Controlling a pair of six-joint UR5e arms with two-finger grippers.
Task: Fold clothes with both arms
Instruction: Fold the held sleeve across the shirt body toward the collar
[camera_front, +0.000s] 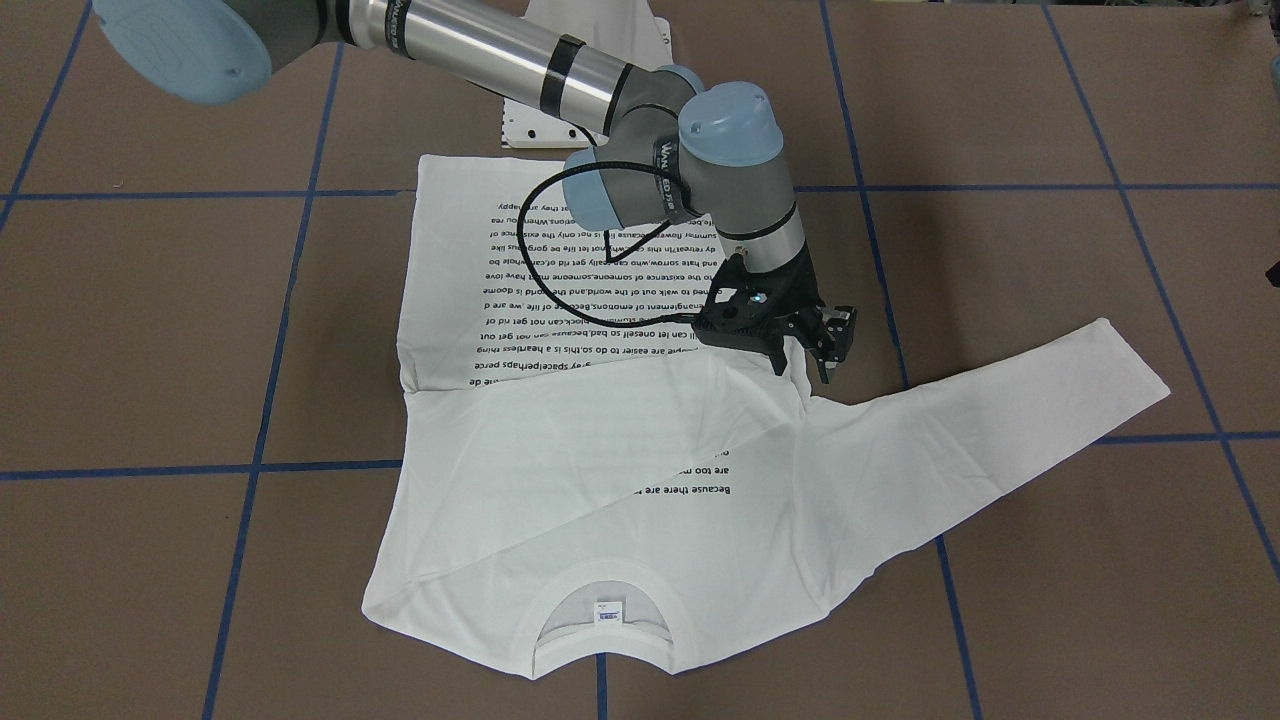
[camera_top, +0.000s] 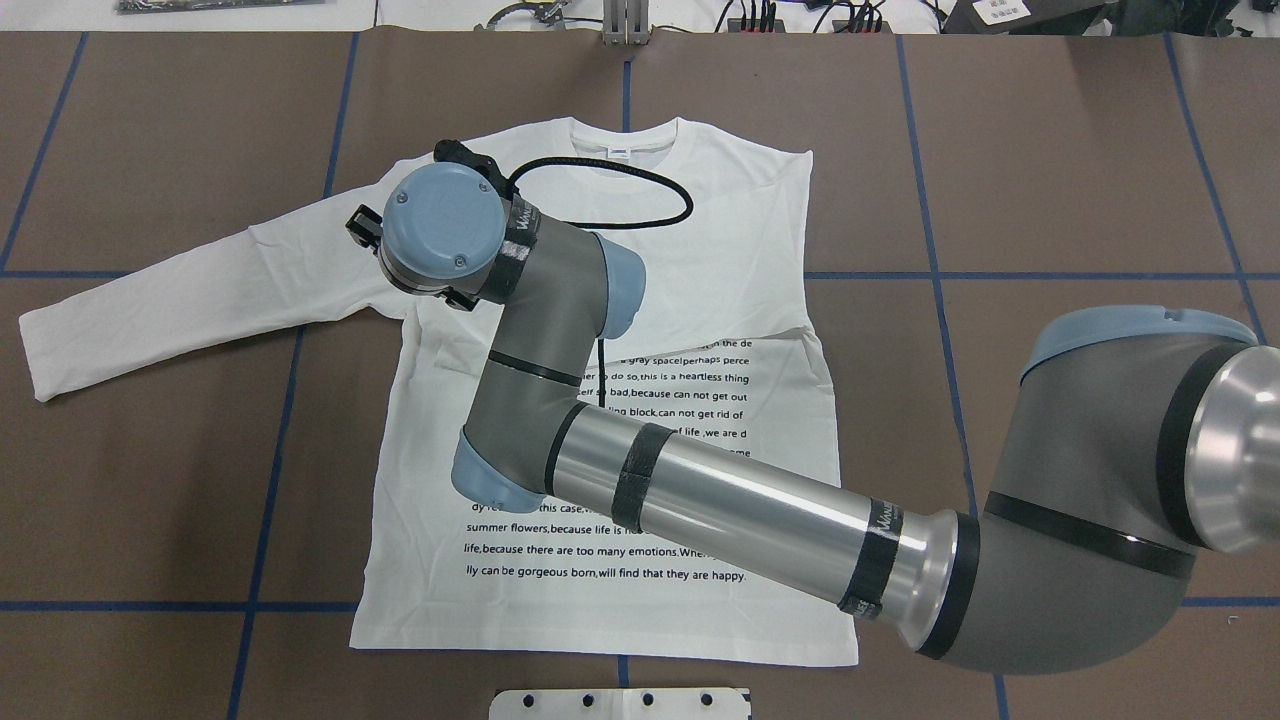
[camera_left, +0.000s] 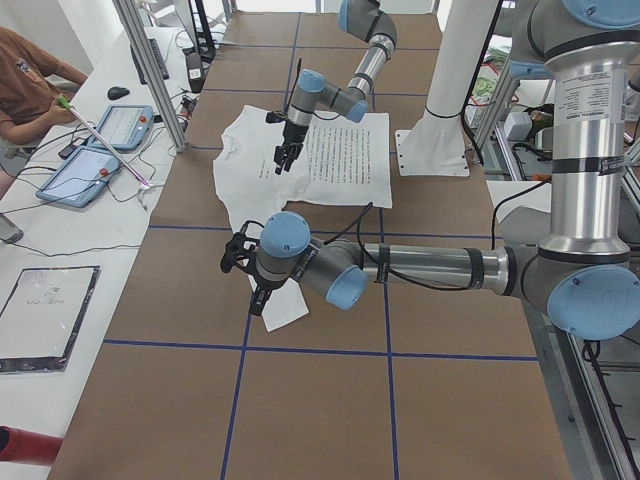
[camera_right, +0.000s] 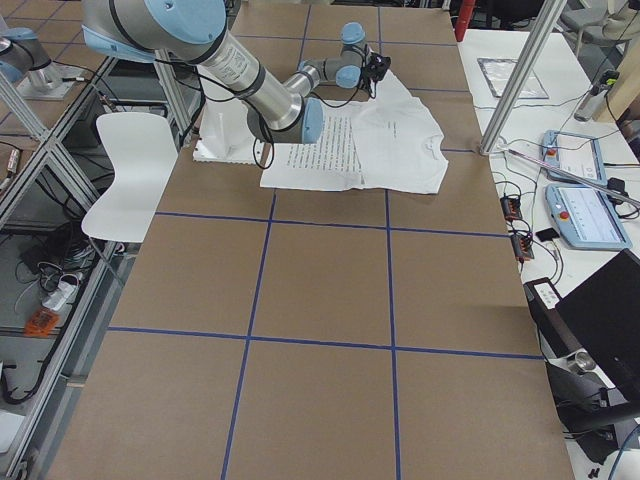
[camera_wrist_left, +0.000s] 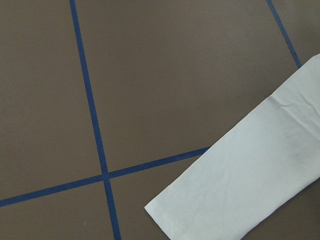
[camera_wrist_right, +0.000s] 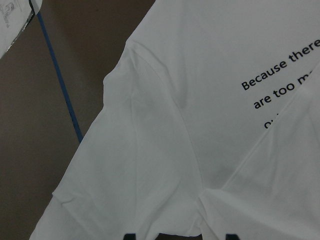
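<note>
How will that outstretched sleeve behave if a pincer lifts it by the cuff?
Probably floppy: the sleeve lies flat and creased, so it should drape from the grip. Likely light, being thin cloth. It may drag the attached shirt.

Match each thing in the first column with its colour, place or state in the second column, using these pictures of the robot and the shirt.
Column one:
1 neck label
2 tape lines
3 long sleeve
4 right gripper

Column two:
A open
B blue
C inside the collar
D stretched out to the side

Pairs: 1-C, 2-B, 3-D, 4-A
</note>
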